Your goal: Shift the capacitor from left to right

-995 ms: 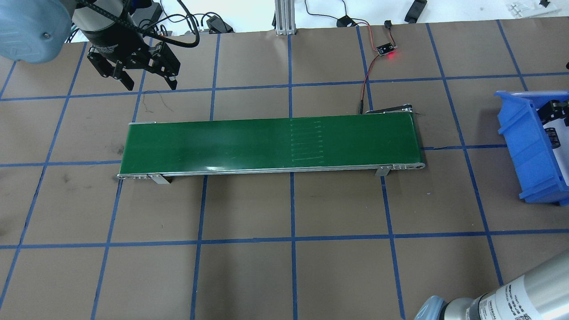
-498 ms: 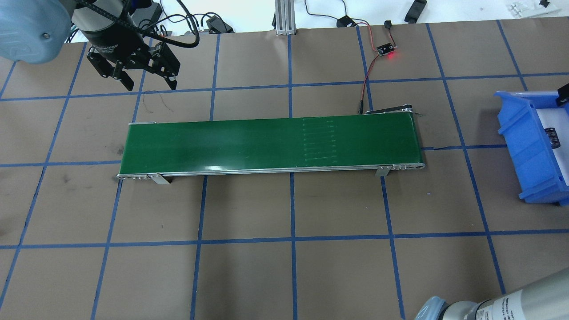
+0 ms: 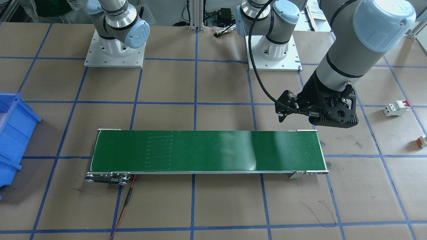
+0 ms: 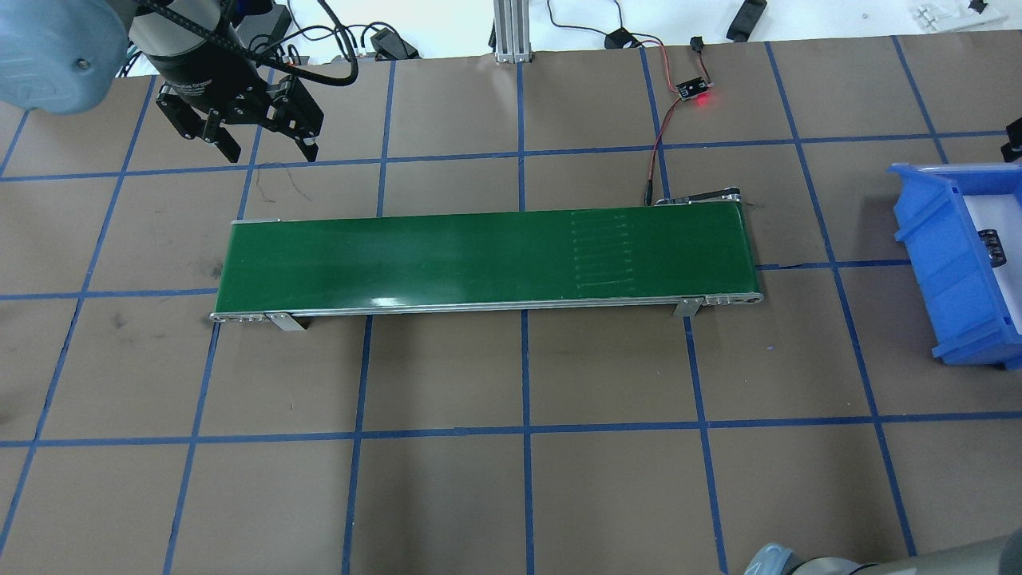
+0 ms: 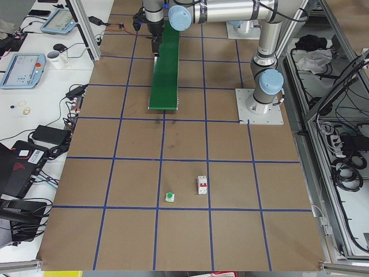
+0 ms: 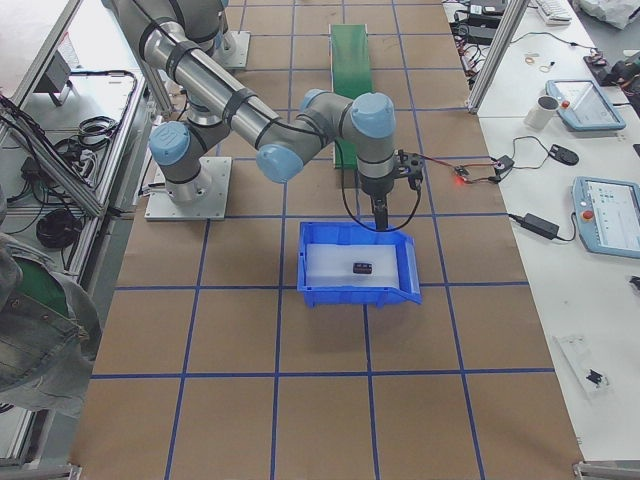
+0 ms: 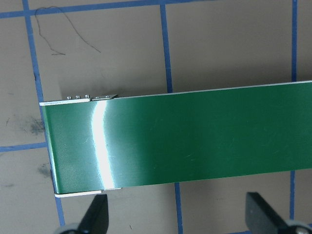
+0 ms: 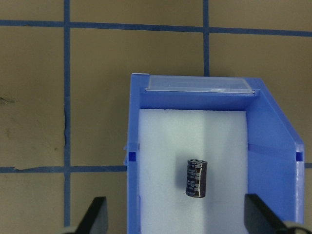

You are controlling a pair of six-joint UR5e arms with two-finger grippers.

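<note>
The capacitor (image 8: 196, 178), a stubby black ribbed part, lies on its side on the white foam inside the blue bin (image 8: 273, 141). It also shows in the overhead view (image 4: 992, 246) and the exterior right view (image 6: 362, 267). My right gripper (image 8: 178, 217) is open and empty, raised above the bin's belt-side edge (image 6: 380, 205). My left gripper (image 4: 271, 153) is open and empty, hovering off the far side of the green conveyor belt's (image 4: 479, 259) left end; the left wrist view (image 7: 180, 217) shows its spread fingers.
The blue bin (image 4: 918, 224) stands at the table's right end, past the belt. A small board with a red light (image 4: 693, 89) and its wires sit behind the belt. A white block with a red switch (image 3: 396, 108) and an orange-and-white part (image 3: 423, 141) lie at the left end.
My right gripper has opened wider and risen higher above the bin, with the capacitor left lying in the bin. The belt's seam marks have shifted right. The left gripper has not moved.
</note>
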